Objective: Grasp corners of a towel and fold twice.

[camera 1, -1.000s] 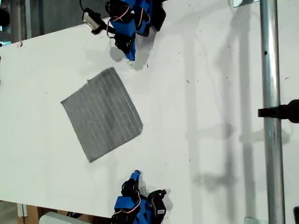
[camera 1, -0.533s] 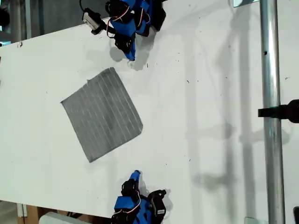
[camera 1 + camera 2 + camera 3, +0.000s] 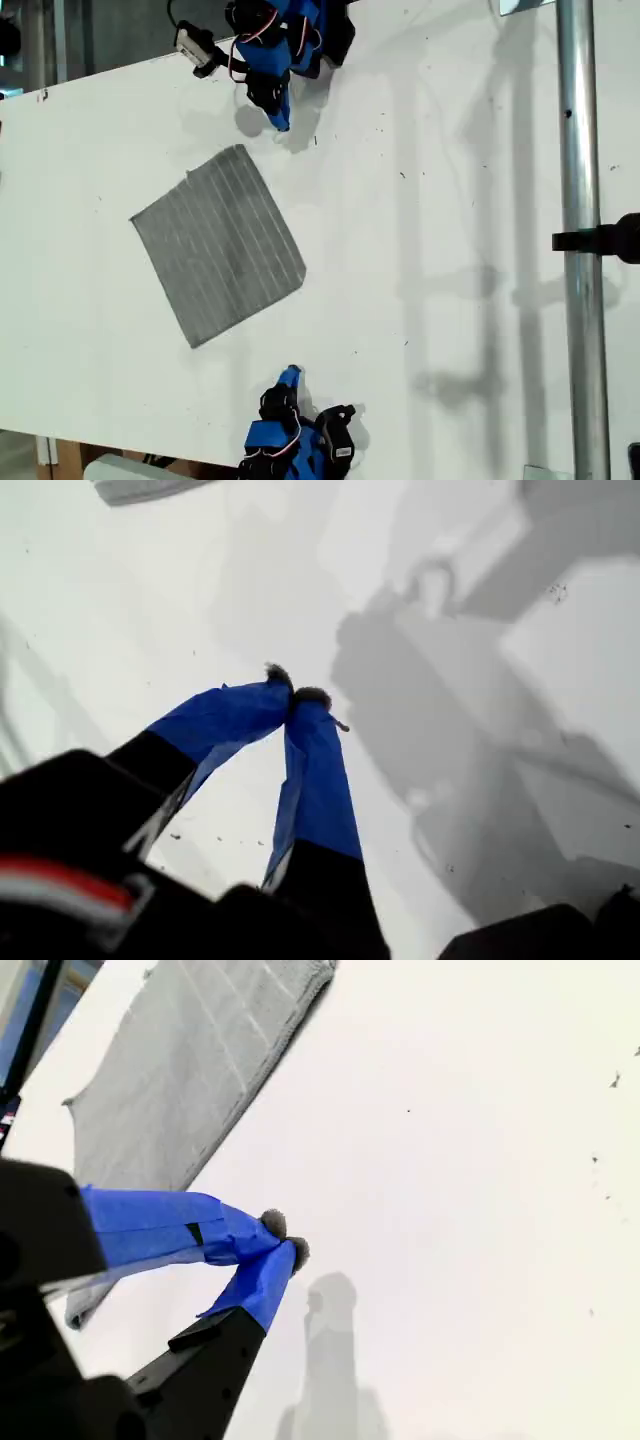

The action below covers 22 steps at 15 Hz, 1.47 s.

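Note:
The grey striped towel [image 3: 218,245] lies flat and unfolded on the white table [image 3: 440,180], turned like a diamond. Its corners [image 3: 238,148] [image 3: 132,218] [image 3: 195,345] [image 3: 303,280] all rest on the table. My first gripper [image 3: 280,122] [image 3: 292,695] is at the exterior view's top, shut on nothing, a short way from the towel's upper corner. My second gripper [image 3: 291,372] [image 3: 285,1240] is at the exterior view's bottom, shut and empty. It stands off the towel's [image 3: 190,1060] near edge, with one corner [image 3: 325,968] ahead of it.
A metal pole [image 3: 580,200] with a black clamp [image 3: 605,240] runs down the exterior view's right side and casts long shadows across the table. The table's edge runs along the exterior view's upper left, beyond the towel.
The first arm's wrist has shifted very slightly. The towel and the second arm have not moved.

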Each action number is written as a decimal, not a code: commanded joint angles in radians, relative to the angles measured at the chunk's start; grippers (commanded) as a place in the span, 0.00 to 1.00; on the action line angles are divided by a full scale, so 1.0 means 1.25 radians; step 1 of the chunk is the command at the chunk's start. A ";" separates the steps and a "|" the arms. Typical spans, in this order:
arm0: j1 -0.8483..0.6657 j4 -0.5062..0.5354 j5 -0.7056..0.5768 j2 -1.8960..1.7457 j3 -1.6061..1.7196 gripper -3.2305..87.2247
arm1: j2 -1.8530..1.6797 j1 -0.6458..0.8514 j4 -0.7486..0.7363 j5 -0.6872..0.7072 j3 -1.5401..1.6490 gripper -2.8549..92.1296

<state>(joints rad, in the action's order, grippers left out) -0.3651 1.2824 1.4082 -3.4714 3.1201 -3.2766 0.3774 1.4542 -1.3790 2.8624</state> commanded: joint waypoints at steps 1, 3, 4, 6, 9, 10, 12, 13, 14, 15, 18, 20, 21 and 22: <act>0.023 0.006 0.036 -0.002 -0.001 0.00 | 0.070 0.013 -0.018 0.075 -0.125 0.03; 0.038 0.006 0.050 -0.002 -0.015 0.00 | 0.263 0.067 -0.039 0.198 -0.287 0.03; 0.040 0.012 0.059 -0.002 -0.021 0.00 | 0.371 0.099 -0.040 0.276 -0.389 0.03; 0.052 0.022 0.065 -0.002 -0.031 0.00 | 0.573 0.160 -0.034 0.433 -0.585 0.03; 0.070 0.023 0.074 -0.002 -0.032 0.00 | 0.799 0.223 -0.039 0.657 -0.801 0.03; 0.075 0.023 0.076 -0.002 -0.032 0.00 | 0.858 0.241 -0.038 0.730 -0.858 0.03; 0.083 0.022 0.075 -0.002 -0.032 0.00 | 0.957 0.276 -0.020 0.843 -0.962 0.03; 0.088 0.022 0.079 -0.002 -0.032 0.00 | 1.004 0.297 -0.005 0.888 -1.008 0.03; 0.092 0.021 0.080 -0.002 -0.032 0.00 | 1.046 0.310 0.004 0.930 -1.041 0.03; 0.094 0.021 0.082 -0.002 -0.033 0.00 | 1.070 0.318 -0.005 0.969 -1.053 0.03; 0.103 0.021 0.082 -0.002 -0.033 0.00 | 1.119 0.347 0.018 0.977 -1.093 0.24; 0.108 0.026 0.082 -0.002 -0.033 0.00 | 1.150 0.366 0.025 0.989 -1.119 0.29; 0.109 0.027 0.081 -0.002 -0.032 0.00 | 1.168 0.374 0.025 1.006 -1.129 0.29; 0.110 0.027 0.080 -0.002 -0.032 0.00 | 1.184 0.383 0.020 1.027 -1.129 0.29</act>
<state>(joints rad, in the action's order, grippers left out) -0.2393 1.3085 1.5002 -3.4714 3.0986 -1.7963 0.8391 1.4818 -0.1289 1.5110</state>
